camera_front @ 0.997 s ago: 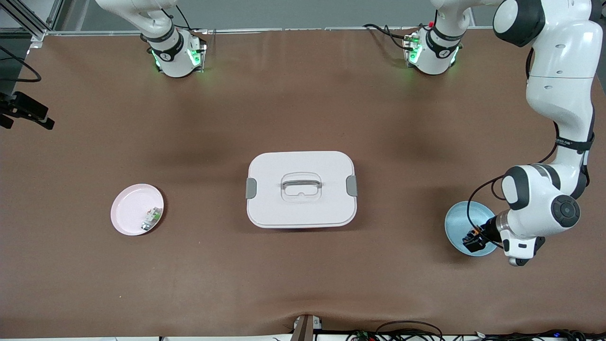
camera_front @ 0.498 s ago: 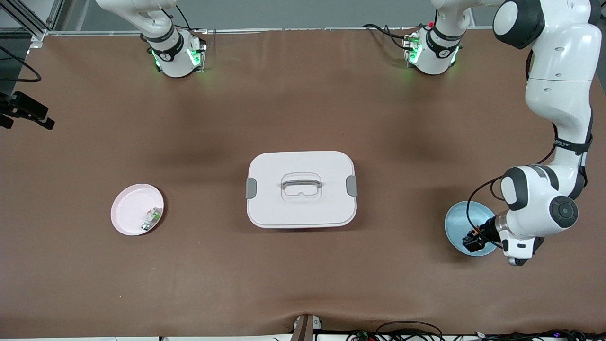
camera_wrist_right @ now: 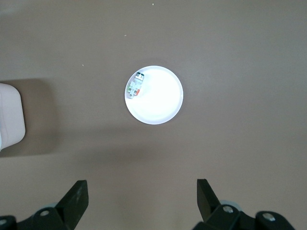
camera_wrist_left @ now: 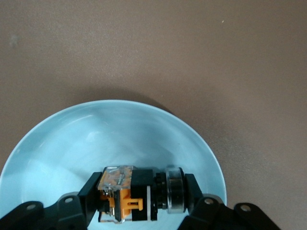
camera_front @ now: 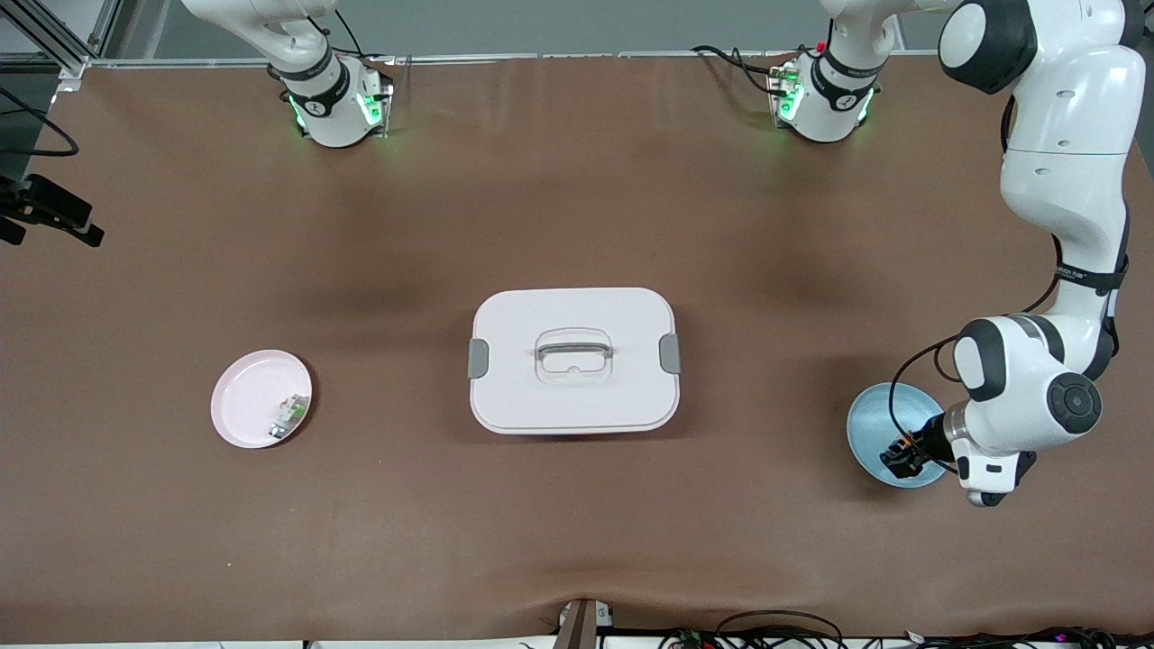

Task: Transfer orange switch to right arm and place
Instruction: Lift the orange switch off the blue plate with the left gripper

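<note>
both fingers of my left gripper [camera_wrist_left: 139,201] clamp the orange switch [camera_wrist_left: 136,194] inside the blue bowl [camera_wrist_left: 72,139]. my right gripper [camera_wrist_right: 141,199] waits spread apart, high above the pink plate [camera_wrist_right: 160,103].

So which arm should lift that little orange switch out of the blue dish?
The left: its gripper is shut on the orange switch in the blue dish. The right gripper hangs open over the table, high above the pink plate.

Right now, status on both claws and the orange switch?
Left claw shut on orange switch in blue dish. Right claw open, waiting high over pink plate. White lidded box sits mid-table between the plates.
</note>
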`<state>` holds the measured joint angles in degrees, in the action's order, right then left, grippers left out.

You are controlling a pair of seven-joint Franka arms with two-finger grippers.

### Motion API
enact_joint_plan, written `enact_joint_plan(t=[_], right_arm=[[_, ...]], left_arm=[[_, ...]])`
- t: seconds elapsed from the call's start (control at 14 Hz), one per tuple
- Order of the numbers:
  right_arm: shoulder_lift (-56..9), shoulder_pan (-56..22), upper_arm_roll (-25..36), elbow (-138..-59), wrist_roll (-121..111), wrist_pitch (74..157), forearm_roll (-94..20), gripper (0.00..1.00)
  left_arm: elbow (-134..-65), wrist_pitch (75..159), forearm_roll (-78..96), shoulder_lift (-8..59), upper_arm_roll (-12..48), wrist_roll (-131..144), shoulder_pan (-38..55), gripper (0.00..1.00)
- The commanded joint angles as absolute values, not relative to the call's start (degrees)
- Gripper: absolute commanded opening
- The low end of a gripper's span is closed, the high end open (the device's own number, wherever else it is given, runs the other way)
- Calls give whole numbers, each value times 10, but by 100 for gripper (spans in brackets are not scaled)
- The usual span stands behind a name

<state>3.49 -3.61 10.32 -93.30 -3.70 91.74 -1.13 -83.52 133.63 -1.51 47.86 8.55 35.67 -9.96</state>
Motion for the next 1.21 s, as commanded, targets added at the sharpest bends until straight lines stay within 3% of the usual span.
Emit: enact_joint_plan(t=[0.0, 0.57, 1.14], right_arm=[[27, -37, 103, -918, -36, 909, -7, 100], [25, -37, 103, -918, -34, 909, -8, 100], [4, -54, 102, -918, -33, 915, -10, 100]], left_arm=[[-831, 1308, -14, 462, 85, 366, -98, 0], [-830, 1172, -8, 371, 167, 466, -97, 0], [-828, 1094, -7, 317, 315, 618, -100, 0]])
